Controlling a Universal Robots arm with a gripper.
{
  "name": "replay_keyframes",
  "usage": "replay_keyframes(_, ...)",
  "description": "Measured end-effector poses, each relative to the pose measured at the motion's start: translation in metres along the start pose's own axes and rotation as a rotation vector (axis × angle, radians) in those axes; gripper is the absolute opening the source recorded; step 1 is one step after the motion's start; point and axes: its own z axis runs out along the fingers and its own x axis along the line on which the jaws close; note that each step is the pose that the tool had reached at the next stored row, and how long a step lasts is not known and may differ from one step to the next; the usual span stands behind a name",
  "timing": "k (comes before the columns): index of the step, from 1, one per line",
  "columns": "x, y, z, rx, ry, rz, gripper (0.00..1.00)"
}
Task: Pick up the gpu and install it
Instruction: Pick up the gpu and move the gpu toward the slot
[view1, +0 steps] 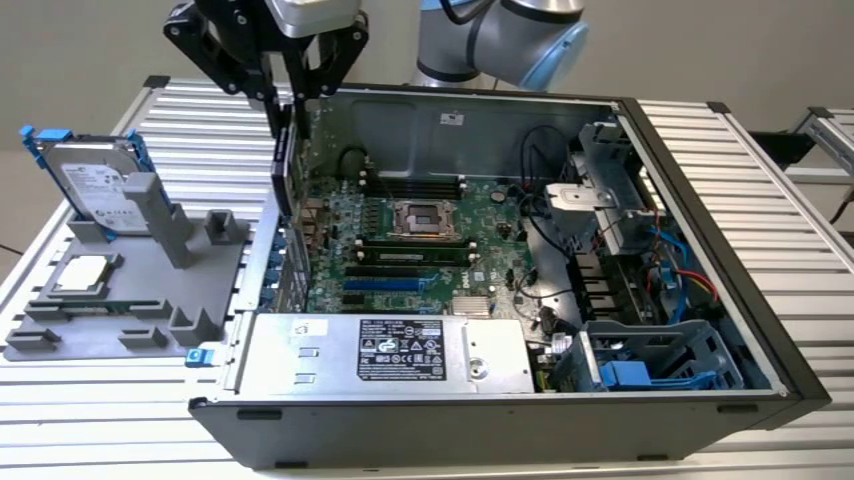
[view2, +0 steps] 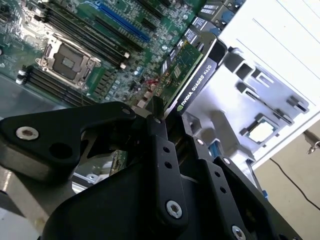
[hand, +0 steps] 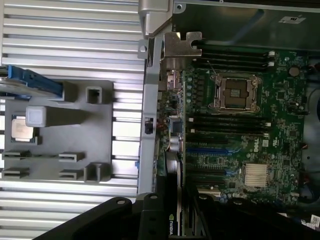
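The black gripper (view2: 167, 117) clenched the thin green-and-black gpu (view2: 192, 70) over the open grey case's (view1: 467, 415) far corner, where squareness to the slot, I judged, mattered.

Thin gpu (view2: 192, 75), green board face and black shroud, clamped on edge in the hand (view2: 156, 116) over the open computer case (view1: 467, 440).

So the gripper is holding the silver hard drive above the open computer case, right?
Not the hard drive: the gripper holds the gpu, green board and black edge, above the open case, as the second wrist view shows. The hard drive stands in the grey holder outside.
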Motion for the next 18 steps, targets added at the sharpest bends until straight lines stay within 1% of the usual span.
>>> replay_keyframes(5,-0.0035,-0.0001,0.0001,-0.0001,-0.0001,0.0,0.0)
replay_keyframes(18,-0.0153,-0.0006,0.0002,0.0,-0.0001,0.0,0.0)
